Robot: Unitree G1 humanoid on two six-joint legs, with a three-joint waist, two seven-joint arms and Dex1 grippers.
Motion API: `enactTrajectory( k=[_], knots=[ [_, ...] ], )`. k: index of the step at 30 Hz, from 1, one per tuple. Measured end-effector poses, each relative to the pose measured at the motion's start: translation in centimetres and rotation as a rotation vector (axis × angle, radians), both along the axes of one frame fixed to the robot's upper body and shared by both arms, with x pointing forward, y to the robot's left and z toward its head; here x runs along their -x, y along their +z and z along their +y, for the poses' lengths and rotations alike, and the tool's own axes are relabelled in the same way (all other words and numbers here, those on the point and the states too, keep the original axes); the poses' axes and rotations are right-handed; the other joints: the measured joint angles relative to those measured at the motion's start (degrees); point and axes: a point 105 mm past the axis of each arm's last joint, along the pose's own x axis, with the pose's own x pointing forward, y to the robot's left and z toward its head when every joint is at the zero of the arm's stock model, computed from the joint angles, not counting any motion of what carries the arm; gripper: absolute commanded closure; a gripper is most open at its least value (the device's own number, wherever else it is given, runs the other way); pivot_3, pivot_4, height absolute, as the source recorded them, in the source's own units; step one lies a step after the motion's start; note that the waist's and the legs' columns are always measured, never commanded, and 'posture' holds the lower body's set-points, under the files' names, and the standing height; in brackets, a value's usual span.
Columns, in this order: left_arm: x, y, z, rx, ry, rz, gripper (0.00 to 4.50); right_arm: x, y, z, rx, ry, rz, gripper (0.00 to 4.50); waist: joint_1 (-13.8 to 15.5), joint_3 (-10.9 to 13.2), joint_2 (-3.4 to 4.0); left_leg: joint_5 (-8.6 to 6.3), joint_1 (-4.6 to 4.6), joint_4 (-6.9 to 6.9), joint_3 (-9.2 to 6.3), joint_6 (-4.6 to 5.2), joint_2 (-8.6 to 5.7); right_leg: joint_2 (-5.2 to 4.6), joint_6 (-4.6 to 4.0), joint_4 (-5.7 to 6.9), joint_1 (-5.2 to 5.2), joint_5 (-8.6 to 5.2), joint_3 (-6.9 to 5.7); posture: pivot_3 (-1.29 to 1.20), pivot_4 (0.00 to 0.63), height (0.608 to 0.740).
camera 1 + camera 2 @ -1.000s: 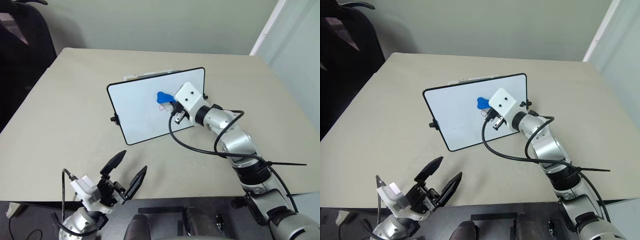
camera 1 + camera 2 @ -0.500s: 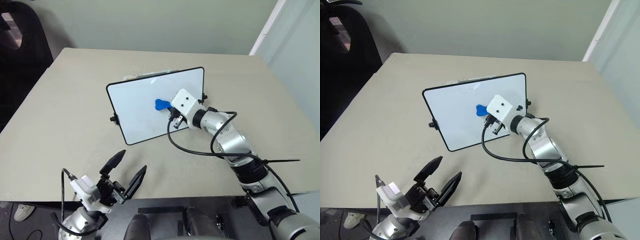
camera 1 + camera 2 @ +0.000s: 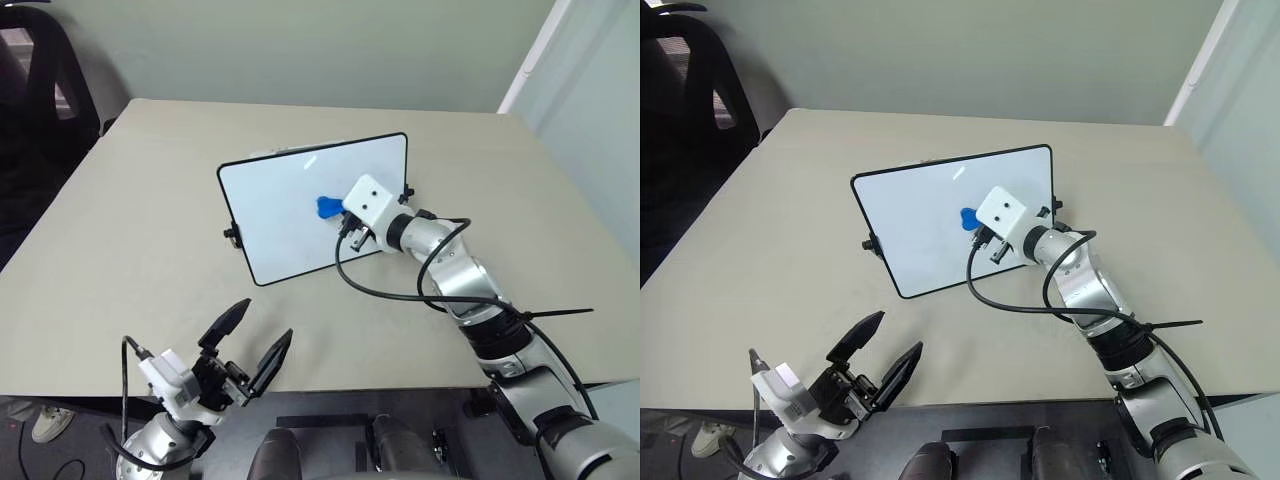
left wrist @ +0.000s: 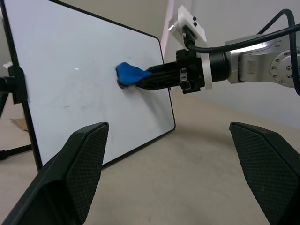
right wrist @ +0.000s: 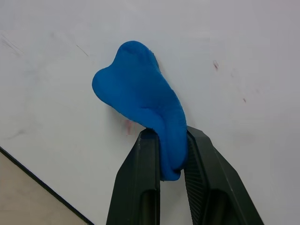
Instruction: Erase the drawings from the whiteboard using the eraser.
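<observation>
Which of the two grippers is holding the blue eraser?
The right gripper. Its fingers are shut on the eraser and press it against the whiteboard. The left gripper is open and holds nothing, near the table's front edge.

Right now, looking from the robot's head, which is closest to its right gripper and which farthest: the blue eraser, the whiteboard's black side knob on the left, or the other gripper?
1. The eraser: clamped in the right gripper, pressed on the whiteboard.
2. The side knob: on the board's left edge, across the white face.
3. The left gripper: open, at the table's near edge, well apart.
</observation>
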Motion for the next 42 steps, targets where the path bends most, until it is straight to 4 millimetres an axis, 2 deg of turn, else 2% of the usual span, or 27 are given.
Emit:
enactTrajectory(
  k=[10, 21, 26, 33, 42],
  knots=[
    [0.2, -0.2, 0.0, -0.001, -0.004, 0.008, 0.0, -0.2, -0.6, -1.4, 0.014, -0.066, 0.027, 4.08, 0.0, 0.0, 0.03, 0.08, -0.03, -0.01, 0.1, 0.03, -0.01, 0.11, -0.14, -0.04, -0.09, 0.08, 0.21, 0.0, 0.15, 0.74],
    [0.3, -0.3, -0.1, 0.0, -0.002, 0.014, 0.0, -1.0, -1.7, -3.9, 0.1, -0.169, 0.057, 4.08, 0.0, 0.0, 0.07, 0.07, -0.02, -0.01, 0.21, 0.03, -0.01, 0.16, -0.15, -0.09, -0.14, 0.08, 0.4, 0.0, 0.15, 0.74],
    [0.3, -0.3, 0.0, 0.0, -0.002, 0.014, 0.0, -0.7, -1.6, -3.3, 0.091, -0.146, 0.052, 4.08, -0.3, 0.1, 0.09, 0.06, -0.05, -0.09, 0.23, 0.04, -0.01, 0.2, -0.15, -0.09, -0.27, 0.08, 0.45, 0.0, 0.15, 0.74],
    [0.2, -0.2, -0.1, 0.001, -0.002, 0.012, 0.0, 0.7, -0.9, 0.2, 0.084, 0.015, -0.004, 4.08, -0.9, 0.1, 0.1, 0.03, -0.19, -0.23, 0.21, 0.1, -0.01, 0.27, -0.02, -0.1, -0.55, 0.02, 0.51, 0.0, 0.15, 0.74],
    [0.2, -0.3, -0.1, 0.001, -0.003, 0.012, 0.0, 1.1, -0.3, 2.0, 0.086, 0.099, -0.055, 4.08, -0.9, 0.1, 0.1, 0.03, -0.44, -0.14, 0.18, 0.09, 0.0, 0.21, 0.32, -0.12, -0.79, 0.14, 0.62, 0.0, 0.15, 0.74]
  ],
)
